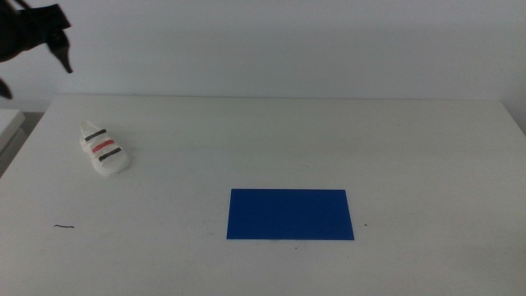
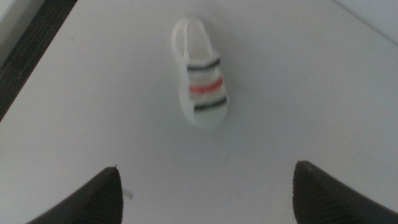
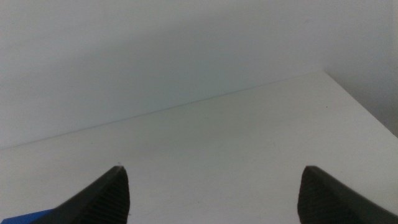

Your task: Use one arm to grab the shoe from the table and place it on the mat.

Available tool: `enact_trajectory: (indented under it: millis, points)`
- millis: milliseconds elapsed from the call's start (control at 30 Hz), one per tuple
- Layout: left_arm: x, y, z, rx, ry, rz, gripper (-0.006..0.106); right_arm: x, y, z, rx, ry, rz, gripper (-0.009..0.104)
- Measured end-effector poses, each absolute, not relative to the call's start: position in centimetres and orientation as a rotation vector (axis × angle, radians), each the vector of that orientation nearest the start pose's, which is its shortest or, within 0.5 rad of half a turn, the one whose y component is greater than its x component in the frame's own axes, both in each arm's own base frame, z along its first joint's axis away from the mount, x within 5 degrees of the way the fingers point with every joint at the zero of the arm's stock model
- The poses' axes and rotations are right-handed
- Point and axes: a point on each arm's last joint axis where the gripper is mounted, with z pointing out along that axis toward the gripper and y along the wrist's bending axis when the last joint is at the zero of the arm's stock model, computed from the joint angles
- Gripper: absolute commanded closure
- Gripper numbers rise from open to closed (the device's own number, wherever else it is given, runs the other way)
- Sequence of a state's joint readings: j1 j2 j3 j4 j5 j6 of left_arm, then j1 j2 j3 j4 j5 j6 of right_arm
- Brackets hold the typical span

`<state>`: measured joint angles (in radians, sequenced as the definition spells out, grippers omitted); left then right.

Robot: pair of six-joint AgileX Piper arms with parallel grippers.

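Note:
The white shoe (image 1: 105, 150) with two black straps and one red strap lies on the table (image 1: 411, 148) at the far left. The blue mat (image 1: 289, 214) lies flat near the front middle, well apart from the shoe. My left gripper (image 1: 36, 78) hangs high above the table's far left corner, open and empty. In the left wrist view the shoe (image 2: 200, 74) lies on the table below the widely parted jaws of the left gripper (image 2: 205, 186). My right gripper (image 3: 211, 186) is open and empty; it is out of the middle view. A corner of the mat (image 3: 25, 219) shows in the right wrist view.
A small dark mark (image 1: 64, 227) lies on the table near the front left. A dark strip (image 2: 31, 43) runs along the table's left edge. The table's right far corner (image 3: 323, 71) shows in the right wrist view.

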<state>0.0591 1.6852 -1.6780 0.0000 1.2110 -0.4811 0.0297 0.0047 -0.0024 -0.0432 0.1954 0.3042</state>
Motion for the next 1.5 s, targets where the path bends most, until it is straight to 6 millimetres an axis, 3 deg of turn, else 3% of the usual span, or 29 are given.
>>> enact_trajectory:
  millis: [133,300,500,600,700,1067,1500]
  points:
    - [39.8,2.4,33.6,-0.770,2.629,-0.127,0.007,5.6,0.1,19.6,0.201,1.673,0.212,0.016]
    - [43.9,2.6,28.8,-0.832,2.696,-0.111,0.007,5.6,0.1,19.6,0.201,1.673,0.212,0.016]
    - [46.0,2.6,22.5,-0.880,2.817,-0.083,0.007,5.6,0.1,19.6,0.201,1.673,0.212,0.016]
    - [46.6,2.7,20.3,-0.892,2.846,-0.072,0.007,5.6,0.1,19.6,0.201,1.673,0.212,0.016]
    - [47.4,2.7,19.3,-0.892,2.826,-0.084,0.007,5.6,0.1,19.6,0.201,1.673,0.212,0.016]
    - [48.3,2.8,19.6,-0.881,2.798,-0.088,0.007,5.6,0.1,19.6,0.201,1.673,0.212,0.016]
    - [49.0,4.2,15.5,-1.002,2.813,-0.083,0.007,5.6,0.1,19.6,0.201,1.673,0.212,0.016]
